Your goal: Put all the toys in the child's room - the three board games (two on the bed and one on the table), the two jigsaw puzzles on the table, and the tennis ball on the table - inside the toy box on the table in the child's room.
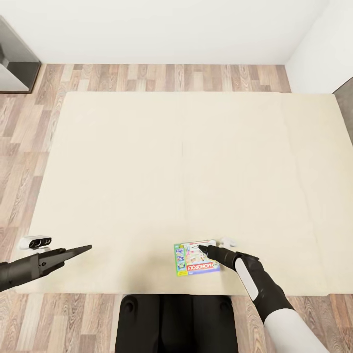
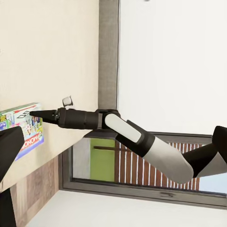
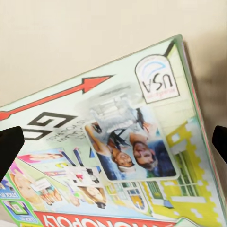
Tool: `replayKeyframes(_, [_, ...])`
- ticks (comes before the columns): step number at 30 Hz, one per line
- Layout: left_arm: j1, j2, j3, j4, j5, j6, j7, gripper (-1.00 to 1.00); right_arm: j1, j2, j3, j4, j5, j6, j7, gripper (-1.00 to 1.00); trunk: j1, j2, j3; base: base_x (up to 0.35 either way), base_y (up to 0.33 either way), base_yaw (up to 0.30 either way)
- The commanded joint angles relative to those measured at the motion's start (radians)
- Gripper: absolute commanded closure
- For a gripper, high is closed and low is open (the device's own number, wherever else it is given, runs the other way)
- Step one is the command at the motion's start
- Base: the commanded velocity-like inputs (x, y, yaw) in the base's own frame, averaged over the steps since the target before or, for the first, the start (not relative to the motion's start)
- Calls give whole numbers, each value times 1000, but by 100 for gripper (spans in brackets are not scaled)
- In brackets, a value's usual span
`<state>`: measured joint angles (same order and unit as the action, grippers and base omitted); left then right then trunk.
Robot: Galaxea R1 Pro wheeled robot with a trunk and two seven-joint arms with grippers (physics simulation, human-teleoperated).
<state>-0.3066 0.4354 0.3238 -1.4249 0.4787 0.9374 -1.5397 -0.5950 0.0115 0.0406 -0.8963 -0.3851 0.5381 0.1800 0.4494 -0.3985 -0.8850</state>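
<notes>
While the head view looks straight down, the bed (image 1: 147, 162) takes most of it, its plain beige cover running from 9 to 3 o'clock with wood plank floor (image 1: 19, 147) along its 9, 12 and 6 o'clock sides. White wall (image 1: 162, 29) closes the 12 o'clock edge, and a grey piece of furniture (image 1: 14, 59) sits at 10 o'clock. At 6 o'clock the robot's dark base (image 1: 176, 323) stands against the bed's near edge. From 4 o'clock the right arm (image 1: 269, 299), white then black, reaches in toward the board game (image 1: 192, 264), which lies flat on the cover near the bed's near edge, just right of centre, at about 5 o'clock; it is a green-edged box reading "Monopoly". The right hand (image 1: 203, 250) hangs over the box's far right corner; in the right wrist view two dark fingertips (image 3: 9, 146) stand wide apart at either side of the cover, and whether they touch it cannot be told. The left arm (image 1: 29, 267) enters at 8 o'clock, and the left hand (image 1: 83, 250) points out over the bed's near left corner, well apart from the box; its fingers stand wide apart, holding nothing.
</notes>
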Motion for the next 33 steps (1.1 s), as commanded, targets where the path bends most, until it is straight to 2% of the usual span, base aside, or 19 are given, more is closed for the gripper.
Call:
replayKeyframes(1, [0,0,0,0,0,11,-3,-100,0,0,-1,-1,-2,5,1,-100,1,-2,-1,0,28,0])
replayKeyframes(33, [0,0,0,0,0,11,-3,-100,0,1,-1,-1,-2,5,1,-100,1,-2,-1,0,48,0])
